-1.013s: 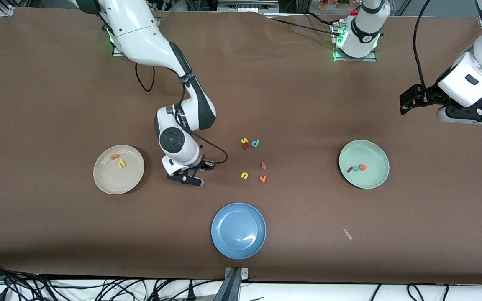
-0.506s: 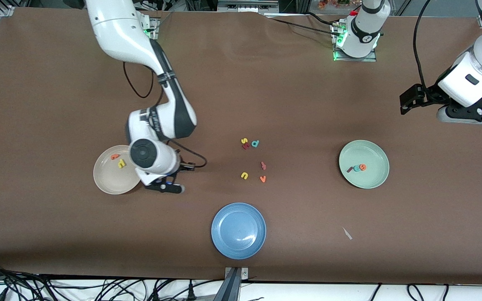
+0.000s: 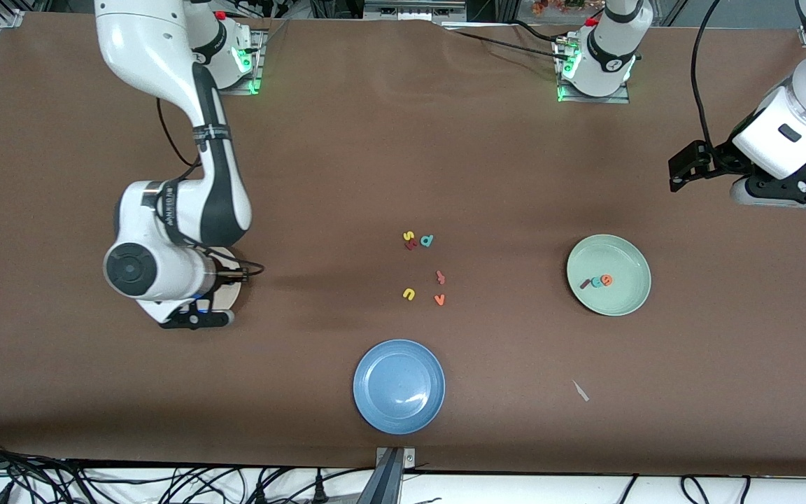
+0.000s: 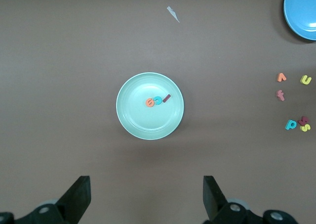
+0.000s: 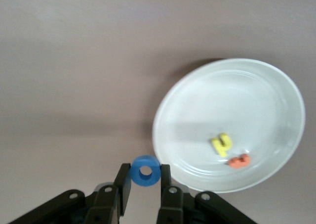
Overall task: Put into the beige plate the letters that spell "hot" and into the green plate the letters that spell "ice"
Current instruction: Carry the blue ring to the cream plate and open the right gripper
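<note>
My right gripper (image 3: 196,316) (image 5: 145,180) is shut on the blue ring-shaped o (image 5: 145,171) and hangs at the rim of the beige plate (image 5: 276,100). The yellow h (image 5: 221,144) and orange t (image 5: 239,160) lie in that plate. In the front view the right hand covers most of the beige plate (image 3: 234,294). The green plate (image 3: 623,302) (image 4: 148,131) holds the dark red i (image 3: 585,285), teal c (image 3: 596,281) and orange e (image 3: 607,280). My left gripper (image 3: 791,196) (image 4: 146,184) waits high up, open and empty, at the left arm's end of the table.
A blue plate (image 3: 399,386) sits near the front edge. Loose letters lie mid-table: yellow s (image 3: 408,236), teal d (image 3: 427,241), yellow u (image 3: 408,294), orange v (image 3: 439,299) and two reddish ones (image 3: 440,277). A white scrap (image 3: 580,390) lies nearer the camera than the green plate.
My right arm has carried the blue o from beside the loose letters toward the right arm's end, up to the beige plate. The left arm has not moved.
</note>
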{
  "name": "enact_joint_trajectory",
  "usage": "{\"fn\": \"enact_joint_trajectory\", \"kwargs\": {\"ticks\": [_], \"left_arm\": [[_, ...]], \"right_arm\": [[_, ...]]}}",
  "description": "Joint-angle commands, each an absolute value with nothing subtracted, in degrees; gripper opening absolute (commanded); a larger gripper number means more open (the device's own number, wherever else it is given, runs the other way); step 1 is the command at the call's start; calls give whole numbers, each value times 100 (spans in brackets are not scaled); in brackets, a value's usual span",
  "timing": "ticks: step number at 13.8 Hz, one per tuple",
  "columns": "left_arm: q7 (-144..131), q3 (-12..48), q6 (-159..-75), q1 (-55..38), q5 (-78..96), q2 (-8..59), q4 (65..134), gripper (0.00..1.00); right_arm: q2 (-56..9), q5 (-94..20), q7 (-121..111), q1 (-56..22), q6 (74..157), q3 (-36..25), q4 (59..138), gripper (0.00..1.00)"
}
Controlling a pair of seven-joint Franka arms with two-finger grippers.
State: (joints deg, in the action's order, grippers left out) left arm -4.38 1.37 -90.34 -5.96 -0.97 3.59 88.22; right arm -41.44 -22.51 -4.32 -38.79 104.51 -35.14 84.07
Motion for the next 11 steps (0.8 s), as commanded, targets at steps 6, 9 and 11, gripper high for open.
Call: {"fn": "enact_joint_trajectory", "kwargs": {"ticks": [6, 9, 11], "left_arm": [[-316, 132, -8903, -571, -26, 404, 8684, 100], [-316, 132, -8903, -571, -26, 404, 8684, 100], [-316, 132, -8903, -563, -26, 404, 8684, 100]], "right_arm": [[-3639, -3102, -2136, -3929, 11961, -3867, 10344, 57], [-3577, -3111, -1734, -3929, 11665, -3964, 10056, 100], [-3586, -3103, -1355, -3903, 11199, -3973, 9687, 100]]}}
